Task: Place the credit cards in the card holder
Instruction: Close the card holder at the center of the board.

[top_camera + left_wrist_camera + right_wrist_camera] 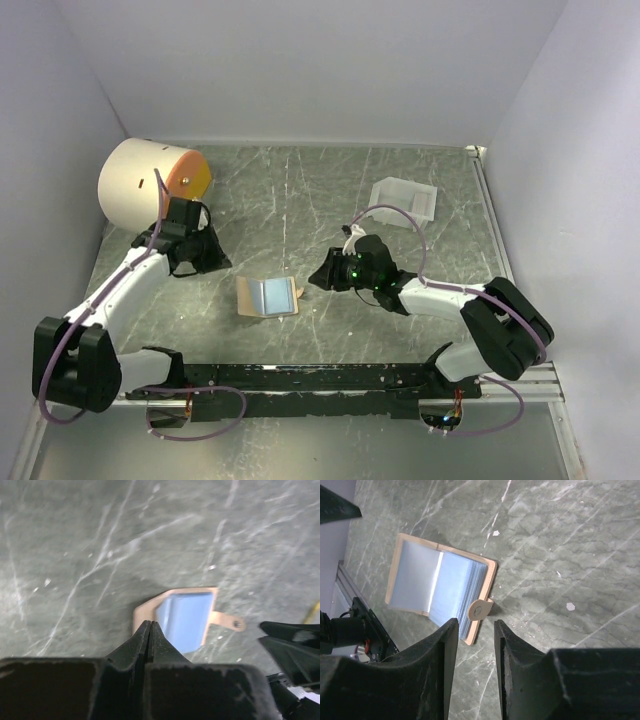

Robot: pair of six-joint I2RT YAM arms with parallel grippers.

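The card holder (268, 296) lies open on the grey marbled table, tan outside with pale blue shiny pockets (440, 587) facing up and its snap tab (480, 611) pointing right. My left gripper (150, 625) is shut with nothing between its fingers, hovering left of and above the holder (185, 617); in the top view this gripper (218, 262) sits at the holder's upper left. My right gripper (476, 625) is open and empty, close to the holder's right edge by the tab, and the top view shows it (316, 278) there too. No credit cards show in any view.
A white box-like tray (403, 198) stands at the back right. A big cream cylinder with an orange face (150, 180) lies at the back left, just behind the left arm. A black rail (300, 378) runs along the near edge.
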